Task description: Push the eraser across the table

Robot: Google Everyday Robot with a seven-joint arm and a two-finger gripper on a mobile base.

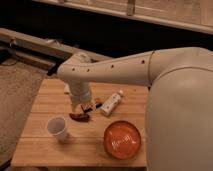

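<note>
The eraser [97,103] is a small dark bar with a reddish face. It lies on the light wooden table [47,102] near the middle, partly behind my gripper's right finger. My gripper [80,107] hangs down from the white wrist over the table, directly above a dark reddish-brown lump [79,116] and partly hiding the eraser. The wrist hides part of what lies under it.
A white bottle [112,103] lies right of the eraser. A white cup [58,128] stands at the front left. An orange bowl [122,140] sits at the front right. A pale block [67,89] peeks out behind the wrist. My arm's large white body [180,110] covers the table's right side.
</note>
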